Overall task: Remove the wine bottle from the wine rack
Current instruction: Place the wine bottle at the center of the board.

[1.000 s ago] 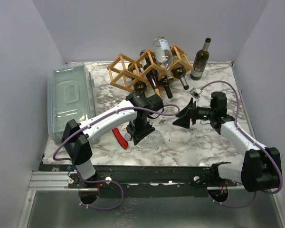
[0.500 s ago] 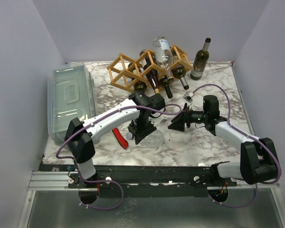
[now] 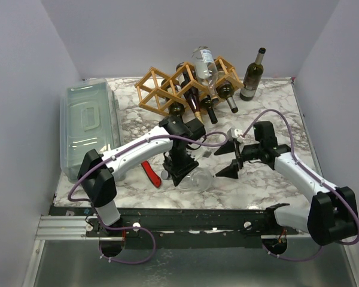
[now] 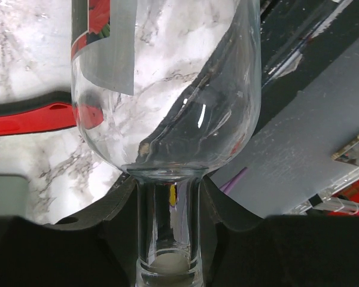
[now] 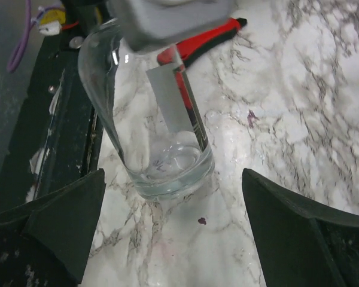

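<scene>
Two arms of mine reach over the marble-patterned table (image 3: 269,179). A clear plastic lidded bin (image 3: 90,122) lies along its left side. At the back stands the wooden wine rack (image 3: 170,91), with dark bottles (image 3: 194,104) lying in its cells, necks toward me, and a clear bottle (image 3: 206,69) propped on top. A dark green bottle (image 3: 252,76) stands upright just to the right of the rack.

The wine bottle (image 3: 194,178) is off the rack and well apart from it, near the front edge. It is clear glass with a grey and red label, and it is tilted, with its base low over the marble; I cannot tell whether it touches. My left gripper (image 4: 167,227) is clenched around its neck, one finger on each side. My right gripper (image 3: 230,160) is released, its jaws spread wide and facing the bottle's base from the right, close by but not touching it. A red-handled tool (image 3: 150,173) lies on the table just left of the bottle.
</scene>
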You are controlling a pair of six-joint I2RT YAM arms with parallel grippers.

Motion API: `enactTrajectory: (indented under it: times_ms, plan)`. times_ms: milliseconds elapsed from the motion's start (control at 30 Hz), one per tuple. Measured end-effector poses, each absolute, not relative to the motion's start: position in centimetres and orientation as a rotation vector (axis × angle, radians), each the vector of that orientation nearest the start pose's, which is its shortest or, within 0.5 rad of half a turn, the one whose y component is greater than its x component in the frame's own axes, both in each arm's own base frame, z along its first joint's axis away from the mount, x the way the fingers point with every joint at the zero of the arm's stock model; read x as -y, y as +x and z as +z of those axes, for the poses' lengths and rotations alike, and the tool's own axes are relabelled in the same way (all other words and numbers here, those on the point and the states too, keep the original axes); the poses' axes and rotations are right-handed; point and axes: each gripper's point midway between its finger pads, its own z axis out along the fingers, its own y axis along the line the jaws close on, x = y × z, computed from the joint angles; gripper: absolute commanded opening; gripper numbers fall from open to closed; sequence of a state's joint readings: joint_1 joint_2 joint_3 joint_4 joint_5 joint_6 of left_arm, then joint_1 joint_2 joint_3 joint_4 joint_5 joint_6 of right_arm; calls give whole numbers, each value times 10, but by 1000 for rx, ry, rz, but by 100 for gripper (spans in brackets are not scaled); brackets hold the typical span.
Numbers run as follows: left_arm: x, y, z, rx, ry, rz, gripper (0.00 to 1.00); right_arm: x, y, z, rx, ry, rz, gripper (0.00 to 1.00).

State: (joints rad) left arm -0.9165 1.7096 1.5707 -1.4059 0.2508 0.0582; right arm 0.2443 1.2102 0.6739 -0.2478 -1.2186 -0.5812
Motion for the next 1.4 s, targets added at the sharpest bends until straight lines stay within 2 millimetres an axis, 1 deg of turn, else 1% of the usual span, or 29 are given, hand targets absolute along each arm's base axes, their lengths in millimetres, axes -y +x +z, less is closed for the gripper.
enactTrajectory:
  times_ms: [133,233,333,467,667,700,733,800,967,1100,1267,1400]
  plan:
    - [240,129,155,-2844,1463,-464,0,-213,191,149,-1349,-1474,1118,100]
    - [238,130,154,-2856,1413,-496,0,-214,184,148,-1270,-1547,1087,99]
    - [239,133,154,-2866,1364,-515,0,-219,182,152,-1206,-1596,1062,99]
    - [246,136,154,-2867,1312,-543,0,-230,181,159,-1150,-1644,1045,99]
    - [254,135,156,-2876,1262,-601,0,-243,176,156,-1147,-1693,1030,99]
    - [255,135,157,-2883,1248,-616,0,-244,178,155,-1160,-1694,1015,99]
    - [256,134,157,-2887,1241,-625,0,-248,173,155,-1145,-1711,1023,99]
    - [258,133,158,-2894,1227,-646,0,-255,172,154,-1145,-1731,1005,99]
    - [262,131,161,-2913,1189,-692,0,-267,178,152,-1171,-1740,945,99]
    - [263,132,162,-2928,1152,-712,0,-270,184,150,-1192,-1736,902,99]
    - [265,133,163,-2930,1133,-736,0,-272,176,136,-1203,-1765,888,99]
    - [269,133,164,-2926,1124,-778,0,-273,177,135,-1203,-1767,875,99]
